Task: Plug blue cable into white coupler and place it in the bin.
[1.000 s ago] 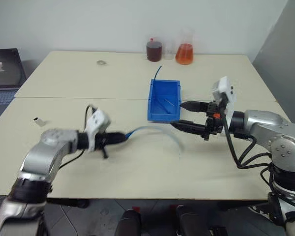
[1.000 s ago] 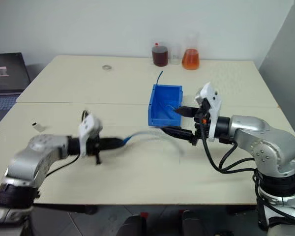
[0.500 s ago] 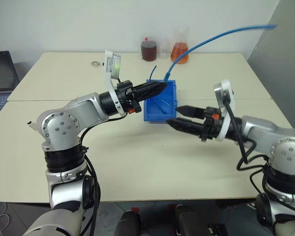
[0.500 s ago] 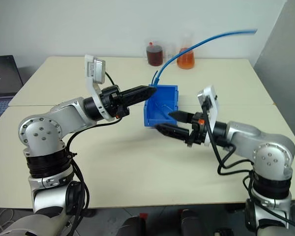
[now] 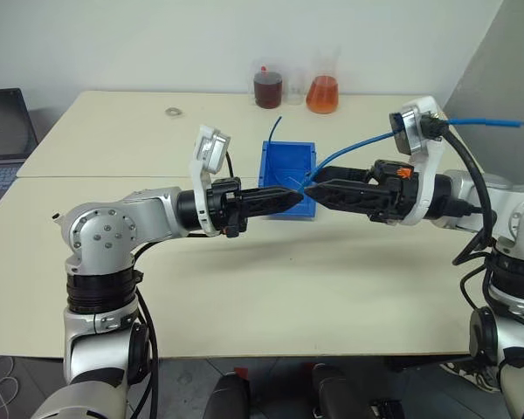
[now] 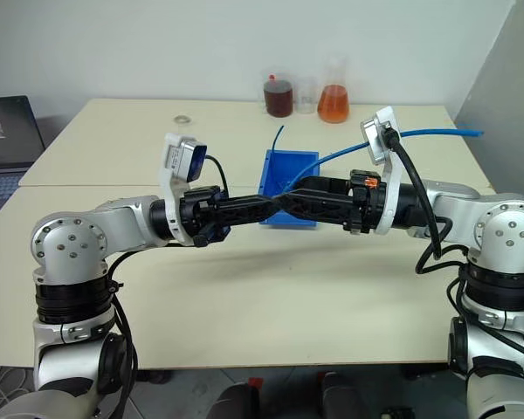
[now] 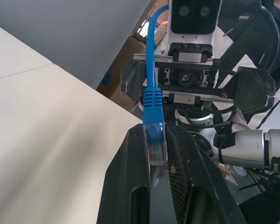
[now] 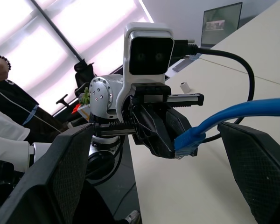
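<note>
Your left pincer (image 5: 299,197) is clenched on the blue cable's (image 7: 152,98) plug end, at picture middle. The plug's cable end faces your right pincer (image 5: 314,188), which gapes wide and empty. Both hang over the desk (image 5: 332,288), before the bin (image 5: 287,164).

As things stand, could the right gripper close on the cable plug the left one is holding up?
Probably yes. The right gripper is open, its fingers either side of the plug of the blue cable, which the left gripper holds shut. The plug sits between them.
</note>
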